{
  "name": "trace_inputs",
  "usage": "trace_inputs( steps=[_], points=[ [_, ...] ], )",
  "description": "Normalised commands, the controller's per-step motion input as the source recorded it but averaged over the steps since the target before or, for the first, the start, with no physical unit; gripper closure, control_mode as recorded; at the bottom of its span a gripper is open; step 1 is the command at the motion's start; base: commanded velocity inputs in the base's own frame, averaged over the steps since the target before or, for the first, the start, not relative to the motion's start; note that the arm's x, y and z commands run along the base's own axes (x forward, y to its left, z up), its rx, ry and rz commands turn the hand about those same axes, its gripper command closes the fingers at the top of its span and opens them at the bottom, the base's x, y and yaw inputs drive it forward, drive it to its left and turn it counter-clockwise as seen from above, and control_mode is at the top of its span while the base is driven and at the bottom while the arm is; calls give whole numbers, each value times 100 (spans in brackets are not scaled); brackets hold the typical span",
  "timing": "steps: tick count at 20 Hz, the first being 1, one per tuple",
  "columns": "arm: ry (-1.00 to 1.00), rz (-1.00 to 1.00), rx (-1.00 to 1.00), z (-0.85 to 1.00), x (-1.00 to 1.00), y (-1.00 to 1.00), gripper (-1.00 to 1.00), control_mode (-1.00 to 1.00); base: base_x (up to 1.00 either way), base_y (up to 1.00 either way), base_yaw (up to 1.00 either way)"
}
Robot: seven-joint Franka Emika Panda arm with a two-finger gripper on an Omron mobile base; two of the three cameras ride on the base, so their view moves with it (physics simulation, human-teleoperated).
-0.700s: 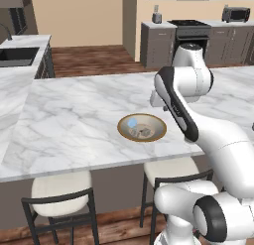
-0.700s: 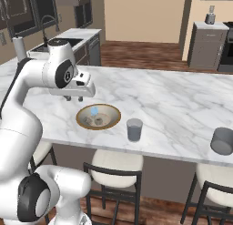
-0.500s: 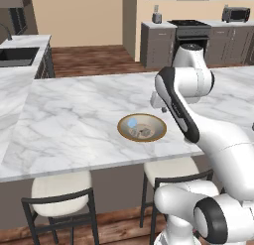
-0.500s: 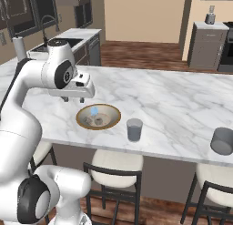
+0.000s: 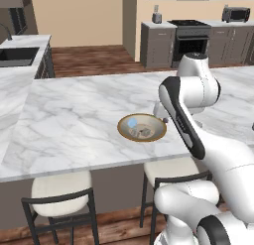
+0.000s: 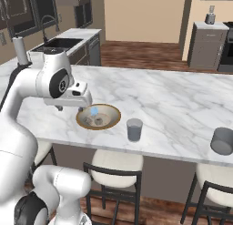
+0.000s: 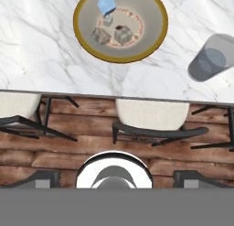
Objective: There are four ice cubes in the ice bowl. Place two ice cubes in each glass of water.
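The robot arm point(image 5: 198, 140) is white, fat and round, with smooth shiny parts, dark grey bands at its joints, and what may be a round dark cap on one side.

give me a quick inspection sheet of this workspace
surface: white marble island counter, stools tucked under its near edge
ice bowl: near the counter's front edge, four ice cubes inside, one looking bluer than the rest
glasses: nearer glass of water just beside the bowl, darker glass further along the counter; no ice seen in either
clutter: nothing seen
gripper: hangs over the counter at the bowl's edge, holding nothing; open or shut cannot be told
cables: nothing seen
surroundings: sink, dark cabinets, wood floor
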Motion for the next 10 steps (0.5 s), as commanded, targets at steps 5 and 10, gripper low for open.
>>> trace_inputs(
  steps=[5, 10],
  points=[
    [0, 0, 0, -7, -47, 0, -100, -100, 0, 0, 0],
    [0, 0, 1, 0, -33, -16, -100, -100, 0, 0, 0]
  ],
)
